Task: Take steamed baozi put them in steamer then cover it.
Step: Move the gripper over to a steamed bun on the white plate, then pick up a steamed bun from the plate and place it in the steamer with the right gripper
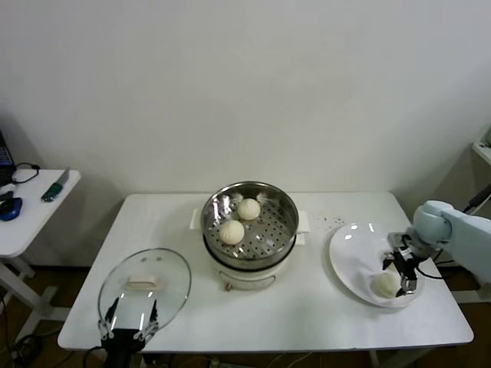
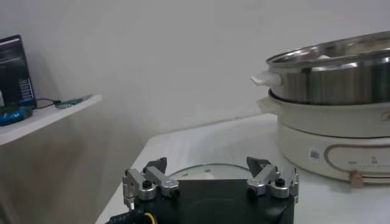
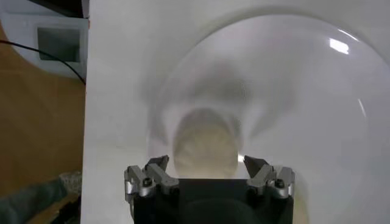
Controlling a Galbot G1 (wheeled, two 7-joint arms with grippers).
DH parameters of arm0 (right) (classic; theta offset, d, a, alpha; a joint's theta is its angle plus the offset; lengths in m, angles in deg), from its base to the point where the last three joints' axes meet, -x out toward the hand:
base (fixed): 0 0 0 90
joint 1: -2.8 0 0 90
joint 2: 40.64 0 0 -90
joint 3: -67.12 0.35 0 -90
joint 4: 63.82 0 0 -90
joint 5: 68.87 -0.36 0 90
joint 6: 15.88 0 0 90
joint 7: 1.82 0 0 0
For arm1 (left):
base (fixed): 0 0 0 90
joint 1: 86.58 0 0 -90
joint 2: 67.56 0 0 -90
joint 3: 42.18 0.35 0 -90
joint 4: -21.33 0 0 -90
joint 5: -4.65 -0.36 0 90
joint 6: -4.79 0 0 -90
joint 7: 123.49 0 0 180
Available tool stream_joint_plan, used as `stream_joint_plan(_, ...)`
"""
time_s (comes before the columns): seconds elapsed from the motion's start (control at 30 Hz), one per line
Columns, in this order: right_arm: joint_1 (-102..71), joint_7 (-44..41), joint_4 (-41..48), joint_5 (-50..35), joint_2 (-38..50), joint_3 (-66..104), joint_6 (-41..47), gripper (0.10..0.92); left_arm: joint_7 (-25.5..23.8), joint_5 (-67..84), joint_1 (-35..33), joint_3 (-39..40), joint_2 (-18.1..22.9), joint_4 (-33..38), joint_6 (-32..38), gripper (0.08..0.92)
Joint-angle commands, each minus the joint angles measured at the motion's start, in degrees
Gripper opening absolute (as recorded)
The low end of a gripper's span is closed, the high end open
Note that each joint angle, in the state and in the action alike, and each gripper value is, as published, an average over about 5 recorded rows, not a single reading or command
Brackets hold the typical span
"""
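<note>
Two baozi (image 1: 240, 220) in steamer (image 1: 249, 226) mid-table; lid (image 1: 144, 286) left; plate (image 1: 349, 261) right, holding one baozi (image 1: 384, 284)

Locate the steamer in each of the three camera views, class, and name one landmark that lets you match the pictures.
Head view: the steamer stands mid-table, two baozi inside, between the glass lid and the plate.
Left wrist view: steamer seen side-on, beyond the open left gripper.
Right wrist view: not in it; only the plate, one bun and the open right gripper.
Shared landmark: the white table.
</note>
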State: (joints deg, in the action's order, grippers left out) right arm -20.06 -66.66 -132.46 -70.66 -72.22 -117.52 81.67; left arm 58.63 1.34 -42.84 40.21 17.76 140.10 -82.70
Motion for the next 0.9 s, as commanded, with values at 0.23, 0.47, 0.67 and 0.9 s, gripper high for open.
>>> stream_joint_plan(0.23, -1.7, -0.6, 1.4, 1.8, -1.5, 0.9, -0.4, 0.786, 0.0, 0.2, 0.1, -0.1, -0.1, -0.2, 0.0, 0.823)
stream_joint_plan(0.47, -1.5, -1.3, 1.8, 2.1, -1.5, 0.8, -0.5, 0.724, 0.1, 0.3, 0.3, -0.1, -0.1, -0.4, 0.1, 0.823)
stream_joint_plan(0.67, -0.5, -1.6, 1.7, 1.8, -1.4, 0.7, -1.2, 0.698, 0.1, 0.3, 0.4, -0.1, 0.0, -0.4, 0.0, 0.823)
stream_joint_plan(0.9, 9.4, -2.6, 1.0, -0.2, -2.7, -4.4, -4.5, 0.69, -0.2, 0.4, 0.1, 0.0, -0.1, 0.1, -0.1, 0.823)
